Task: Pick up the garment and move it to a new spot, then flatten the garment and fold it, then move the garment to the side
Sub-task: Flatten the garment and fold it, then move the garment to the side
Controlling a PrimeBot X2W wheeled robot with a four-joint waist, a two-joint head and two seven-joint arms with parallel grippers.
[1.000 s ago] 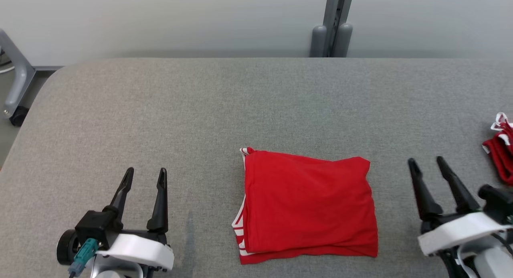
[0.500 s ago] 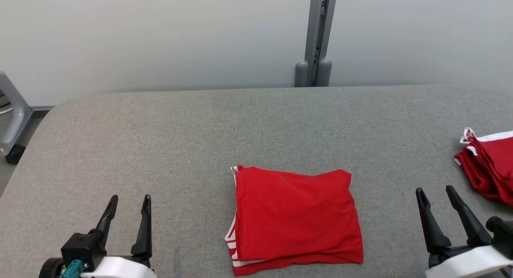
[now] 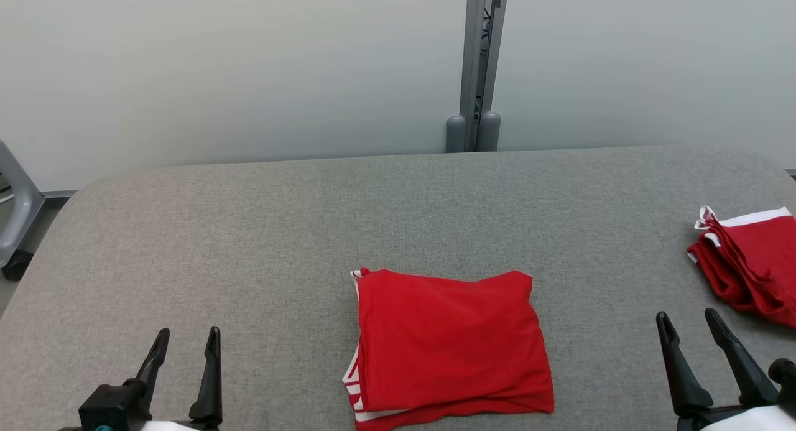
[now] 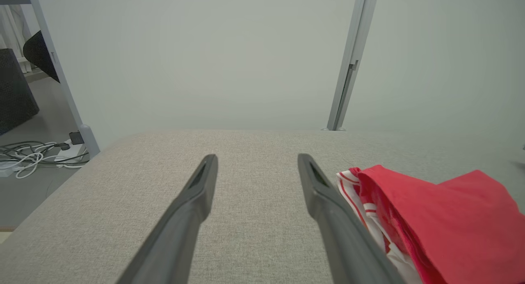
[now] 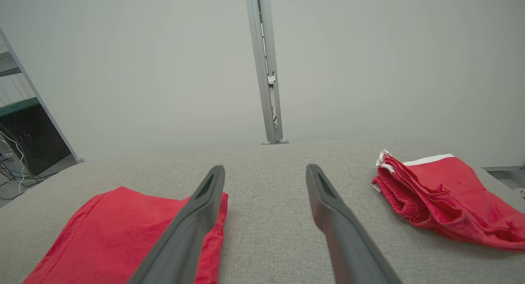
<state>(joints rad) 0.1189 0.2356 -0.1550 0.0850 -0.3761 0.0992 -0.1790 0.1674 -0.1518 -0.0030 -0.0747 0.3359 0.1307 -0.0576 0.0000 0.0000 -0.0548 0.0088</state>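
Folded red garment lies on the tabletop between the left hand and right hand, both spread, empty; the left wrist view adds floor cables.

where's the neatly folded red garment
Head view: the folded red garment lies at the centre front of the grey table, between the left gripper and right gripper, left of a second red pile.

Text, numbers, signs: none can be read
Garment: no legible print or label
Red clothes at the right: no legible print or label
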